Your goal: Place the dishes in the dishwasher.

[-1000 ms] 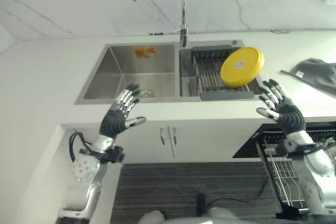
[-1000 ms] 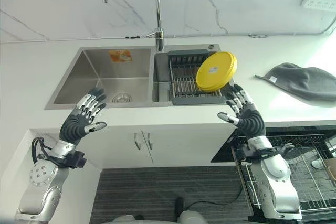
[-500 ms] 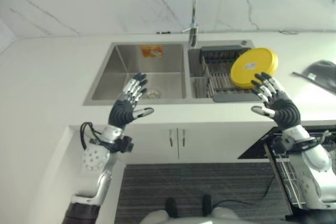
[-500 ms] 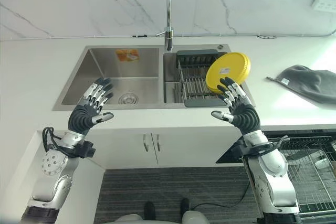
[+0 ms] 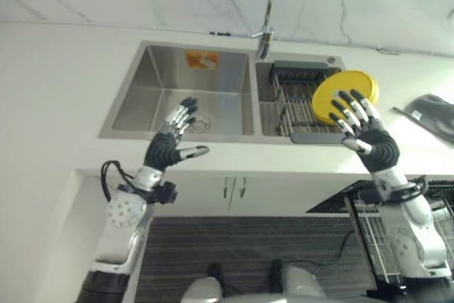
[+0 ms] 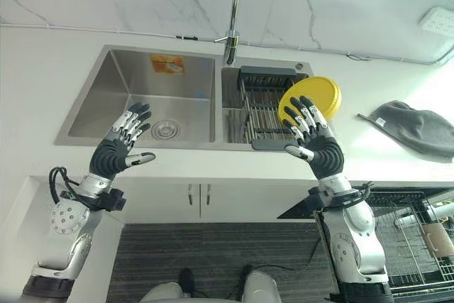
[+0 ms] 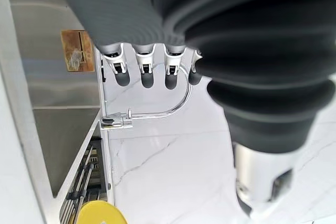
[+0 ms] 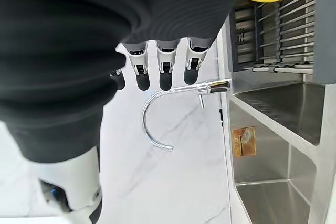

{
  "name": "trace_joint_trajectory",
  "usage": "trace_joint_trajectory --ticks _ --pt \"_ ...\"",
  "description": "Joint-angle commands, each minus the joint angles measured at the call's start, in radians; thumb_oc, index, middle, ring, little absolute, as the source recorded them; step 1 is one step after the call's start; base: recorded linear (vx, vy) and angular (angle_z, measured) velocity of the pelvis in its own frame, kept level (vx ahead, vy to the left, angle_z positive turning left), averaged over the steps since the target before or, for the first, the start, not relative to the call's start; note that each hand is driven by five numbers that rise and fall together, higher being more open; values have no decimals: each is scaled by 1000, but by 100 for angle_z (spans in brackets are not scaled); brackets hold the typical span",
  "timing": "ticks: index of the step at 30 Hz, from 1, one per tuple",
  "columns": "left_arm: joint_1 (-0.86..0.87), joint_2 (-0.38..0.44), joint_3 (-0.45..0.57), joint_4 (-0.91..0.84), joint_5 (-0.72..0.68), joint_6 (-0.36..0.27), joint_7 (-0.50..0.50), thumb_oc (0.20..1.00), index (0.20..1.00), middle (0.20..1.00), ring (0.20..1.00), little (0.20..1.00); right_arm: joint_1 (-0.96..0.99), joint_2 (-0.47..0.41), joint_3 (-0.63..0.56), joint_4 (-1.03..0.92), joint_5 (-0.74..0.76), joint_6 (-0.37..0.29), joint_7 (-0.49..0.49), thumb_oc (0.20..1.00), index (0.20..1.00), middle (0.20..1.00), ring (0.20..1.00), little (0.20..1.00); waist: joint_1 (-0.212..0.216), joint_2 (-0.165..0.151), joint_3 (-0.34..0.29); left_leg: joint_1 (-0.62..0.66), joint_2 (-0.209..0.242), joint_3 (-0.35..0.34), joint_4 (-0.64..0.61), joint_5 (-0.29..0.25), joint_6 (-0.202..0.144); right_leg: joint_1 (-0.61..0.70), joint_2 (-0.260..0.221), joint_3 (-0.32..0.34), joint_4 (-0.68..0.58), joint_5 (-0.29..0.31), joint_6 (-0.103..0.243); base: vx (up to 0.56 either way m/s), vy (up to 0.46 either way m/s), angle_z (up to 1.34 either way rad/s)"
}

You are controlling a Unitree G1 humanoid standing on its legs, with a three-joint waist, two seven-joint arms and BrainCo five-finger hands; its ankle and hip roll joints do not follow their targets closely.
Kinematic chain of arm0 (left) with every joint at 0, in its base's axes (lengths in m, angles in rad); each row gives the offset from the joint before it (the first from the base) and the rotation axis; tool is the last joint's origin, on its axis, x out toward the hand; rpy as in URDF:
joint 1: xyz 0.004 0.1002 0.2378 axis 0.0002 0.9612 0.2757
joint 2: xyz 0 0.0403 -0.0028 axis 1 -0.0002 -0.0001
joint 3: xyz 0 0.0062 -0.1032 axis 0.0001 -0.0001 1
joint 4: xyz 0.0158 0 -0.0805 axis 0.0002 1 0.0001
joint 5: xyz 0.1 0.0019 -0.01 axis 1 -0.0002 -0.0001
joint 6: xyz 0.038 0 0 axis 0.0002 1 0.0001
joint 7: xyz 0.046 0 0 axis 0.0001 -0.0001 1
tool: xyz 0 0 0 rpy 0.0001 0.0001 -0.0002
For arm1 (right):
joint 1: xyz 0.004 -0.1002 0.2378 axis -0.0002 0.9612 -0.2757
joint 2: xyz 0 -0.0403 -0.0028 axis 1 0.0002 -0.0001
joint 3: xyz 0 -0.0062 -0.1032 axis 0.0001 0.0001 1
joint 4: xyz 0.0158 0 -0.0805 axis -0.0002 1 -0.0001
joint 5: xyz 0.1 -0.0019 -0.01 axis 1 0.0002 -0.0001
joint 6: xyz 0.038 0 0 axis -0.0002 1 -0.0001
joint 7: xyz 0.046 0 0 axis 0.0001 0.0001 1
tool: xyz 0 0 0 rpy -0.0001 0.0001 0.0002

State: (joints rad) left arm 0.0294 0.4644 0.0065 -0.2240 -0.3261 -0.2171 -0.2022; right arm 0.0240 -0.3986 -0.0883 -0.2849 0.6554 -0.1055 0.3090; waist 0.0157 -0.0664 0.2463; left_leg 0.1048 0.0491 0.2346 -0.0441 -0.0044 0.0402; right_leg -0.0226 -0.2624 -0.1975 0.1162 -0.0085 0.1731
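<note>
A yellow plate (image 5: pixel 323 94) leans on edge in the dark drying rack (image 5: pixel 294 101) that sits in the right basin of the steel sink (image 5: pixel 142 94). My right hand (image 5: pixel 365 129) is raised just in front of the plate, fingers straight and spread, overlapping its lower right edge in the head views; whether it touches the plate I cannot tell. My left hand (image 5: pixel 170 148) hovers open over the sink's front rim, near the drain, holding nothing. The open dishwasher's wire rack (image 6: pixel 418 232) shows at the lower right, below the counter.
A tall chrome tap (image 6: pixel 233 12) rises behind the sink's divider. A grey cloth (image 6: pixel 415 127) lies on the white counter to the right. Cabinet doors (image 6: pixel 195 196) stand below the counter's front edge, above a dark striped floor mat (image 6: pixel 213 257).
The camera has shifted. My right hand has moved up and forward until it overlaps the yellow plate. The left hand stays open near the sink's front rim.
</note>
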Motion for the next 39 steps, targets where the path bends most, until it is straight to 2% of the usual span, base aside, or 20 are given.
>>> trace_joint_trajectory --ticks 1,2,3,6,7,9,10,11,13,15,17,18,23,25,29,35,39 --pt "-49 9 -22 -47 -23 -39 -5 1000 1000 1000 1000 1000 -55 39 -12 -73 59 -91 22 1000 1000 1000 1000 1000 -24 10 -23 4 24 -90 -12 -49 -70 44 8 28 -66 85 18 237 -473 -23" --pt "-57 11 -32 -47 -14 -40 2 1000 1000 1000 1000 1000 -63 44 0 -81 48 -90 12 1000 1000 1000 1000 1000 -35 13 -22 17 35 -91 -14 -57 -73 28 1 57 -59 102 26 236 -467 -11" --pt "-61 16 -33 -52 -19 -34 2 1000 1000 1000 1000 1000 -70 39 3 -84 38 -83 3 1000 1000 1000 1000 1000 -40 16 -28 21 54 -87 -7 -61 -78 26 1 67 -65 86 36 209 -486 4" --pt "-54 16 -38 -59 -71 -26 -11 1000 1000 1000 1000 1000 -92 5 1 -59 35 -64 -15 1000 1000 1000 1000 1000 -42 18 -49 23 119 -59 4 -42 -118 60 33 34 -125 57 29 169 -525 35" --pt "-46 3 -32 -67 -135 -7 -26 1000 1000 1000 1000 1000 -103 -5 -4 -55 50 -44 -10 1000 1000 1000 1000 1000 -46 19 -58 25 152 -33 12 -31 -136 70 50 23 -134 44 13 151 -479 20" --pt "-29 -11 -26 -63 -208 11 -47 1000 1000 1000 1000 1000 -104 -11 -15 -58 41 -26 -5 1000 1000 1000 1000 1000 -54 21 -66 14 177 -19 56 -30 -151 73 71 19 -129 31 -9 124 -407 9" --pt "-9 -24 -27 -69 -233 10 -57 1000 1000 1000 1000 1000 -96 -25 -25 -68 41 -19 -9 1000 1000 1000 1000 1000 -59 15 -66 -13 189 -19 140 -42 -156 78 86 27 -130 26 -34 87 -345 -4" --pt "2 -28 -26 -72 -230 5 -64 1000 1000 1000 1000 1000 -88 -31 -32 -70 43 -19 -9 1000 1000 1000 1000 1000 -60 14 -65 -34 193 -30 191 -42 -159 81 92 28 -133 24 -44 76 -361 3" --pt "33 -39 -22 -76 -231 -14 -82 1000 1000 1000 1000 1000 -77 -54 -50 -64 41 -18 -19 1000 1000 1000 1000 1000 -56 15 -58 -91 175 -73 301 -46 -160 92 106 26 -136 19 -68 49 -198 -2" --pt "38 -44 -22 -73 -225 -24 -84 1000 1000 1000 1000 1000 -81 -55 -49 -59 47 -23 -18 1000 1000 1000 1000 1000 -55 26 -55 -92 156 -75 240 -51 -156 94 111 23 -131 11 -62 39 4 -9" --pt "21 -41 -34 -56 -218 -33 -89 1000 1000 1000 1000 1000 -76 -43 -34 -61 20 -58 -43 1000 1000 1000 1000 1000 -64 45 -44 -86 179 -11 112 19 -169 120 100 -14 -142 -1 -48 49 110 2" --pt "11 -41 -46 -41 -202 -41 -84 1000 1000 1000 1000 1000 -72 -41 -32 -64 16 -62 -57 1000 1000 1000 1000 1000 -71 51 -48 -71 184 -7 80 30 -173 125 96 -21 -144 -6 -46 48 147 46" --pt "5 -26 -35 -27 -189 -45 -75 1000 1000 1000 1000 1000 -37 -28 -59 -60 52 -71 -46 1000 1000 1000 1000 1000 -79 68 -75 -7 159 -13 -5 33 -172 136 77 -32 -142 -13 -24 59 151 10" --pt "5 -25 -17 -23 -191 -34 -78 1000 1000 1000 1000 1000 -33 -3 -56 -63 34 -56 -90 1000 1000 1000 1000 1000 -73 67 -81 11 149 -12 -24 25 -163 140 62 -37 -140 -8 -9 78 149 4" --pt "2 -18 -18 -26 -168 -23 -78 1000 1000 1000 1000 1000 -50 4 -45 -50 27 -5 -147 1000 1000 1000 1000 1000 -60 60 -88 20 139 -18 -32 13 -152 141 54 -40 -142 -1 0 36 75 9" --pt "-22 -2 -51 -13 -153 -15 -69 1000 1000 1000 1000 1000 -135 -31 -59 42 26 -16 -254 1000 1000 1000 1000 1000 -31 45 -101 29 131 -27 -34 -1 -143 157 52 -46 -155 5 4 27 15 -1" --pt "-33 7 -57 -2 -156 -9 -70 1000 1000 1000 1000 1000 -182 -61 -72 103 53 0 -283 1000 1000 1000 1000 1000 -14 40 -109 33 129 -31 -36 -6 -143 168 50 -55 -163 6 7 4 -7 1"
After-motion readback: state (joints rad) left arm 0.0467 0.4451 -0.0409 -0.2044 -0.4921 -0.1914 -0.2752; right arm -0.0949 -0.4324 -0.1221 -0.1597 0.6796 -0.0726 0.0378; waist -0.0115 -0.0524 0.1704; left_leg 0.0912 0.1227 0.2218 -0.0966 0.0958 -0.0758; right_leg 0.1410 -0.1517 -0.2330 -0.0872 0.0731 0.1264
